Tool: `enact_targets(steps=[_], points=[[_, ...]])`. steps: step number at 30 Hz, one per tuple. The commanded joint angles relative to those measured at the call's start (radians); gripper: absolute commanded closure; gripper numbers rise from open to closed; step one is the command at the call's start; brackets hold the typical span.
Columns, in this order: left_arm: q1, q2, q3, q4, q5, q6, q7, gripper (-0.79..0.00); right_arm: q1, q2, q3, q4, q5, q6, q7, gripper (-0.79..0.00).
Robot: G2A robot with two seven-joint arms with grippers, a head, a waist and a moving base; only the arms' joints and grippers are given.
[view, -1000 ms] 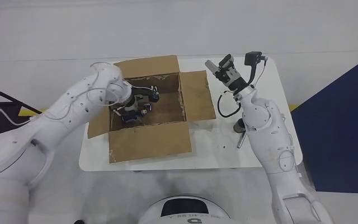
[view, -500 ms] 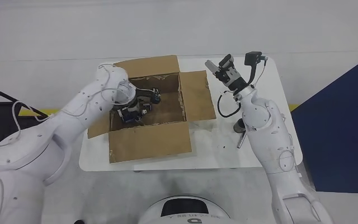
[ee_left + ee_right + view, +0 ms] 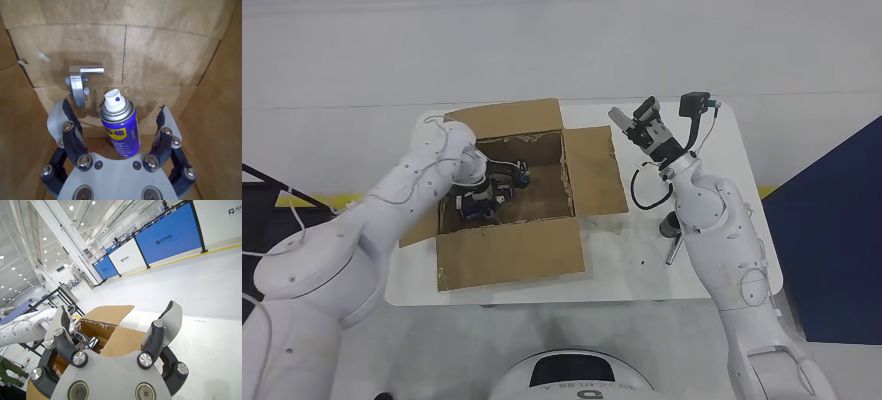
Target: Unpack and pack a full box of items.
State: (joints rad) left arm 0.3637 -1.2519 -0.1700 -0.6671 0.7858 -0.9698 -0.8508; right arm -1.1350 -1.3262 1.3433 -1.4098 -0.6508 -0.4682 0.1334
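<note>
We find the cardboard box (image 3: 510,252) open on the 9 o'clock half of the table (image 3: 642,275). The left gripper (image 3: 114,109) is inside it, fingers spread wide on either side of the blue spray can (image 3: 121,130), neither pad touching it. A metal bracket (image 3: 78,83) lies near the can on the cardboard. The right gripper (image 3: 634,120) hangs at the box's 2 o'clock, wide apart, holding nothing. A small metal part (image 3: 670,246) lies at the box's 4 o'clock.
</note>
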Motion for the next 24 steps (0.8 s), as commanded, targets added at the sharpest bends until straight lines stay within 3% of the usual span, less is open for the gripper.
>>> enact_targets(steps=[1,4,5,10,11,18,24], points=[[0.001,-0.016,0.0,0.029,0.013,-0.015,0.015,-0.785,0.0,0.0,0.0,0.0,0.0,0.0,0.0,-0.785],[0.0,-0.036,0.0,0.061,0.032,-0.035,0.036,-0.536,0.0,0.0,0.0,0.0,0.0,0.0,0.0,-0.785],[-0.001,-0.042,0.0,0.07,0.041,-0.042,0.042,-0.382,0.0,0.0,0.0,0.0,0.0,0.0,0.0,-0.785],[-0.011,-0.071,0.0,0.097,0.064,-0.042,0.043,-0.031,0.0,0.0,0.0,0.0,0.0,0.0,0.0,-0.785],[-0.014,-0.075,0.0,0.103,0.067,-0.042,0.043,0.0,0.0,0.0,0.0,0.0,0.0,0.0,0.0,-0.785],[-0.034,-0.09,0.0,0.129,0.081,-0.042,0.043,0.0,0.0,0.0,0.0,0.0,0.0,0.0,0.0,-0.785],[-0.078,-0.071,0.0,0.119,0.025,-0.042,0.043,0.0,0.0,0.0,0.0,0.0,0.0,0.0,0.0,-0.785]])
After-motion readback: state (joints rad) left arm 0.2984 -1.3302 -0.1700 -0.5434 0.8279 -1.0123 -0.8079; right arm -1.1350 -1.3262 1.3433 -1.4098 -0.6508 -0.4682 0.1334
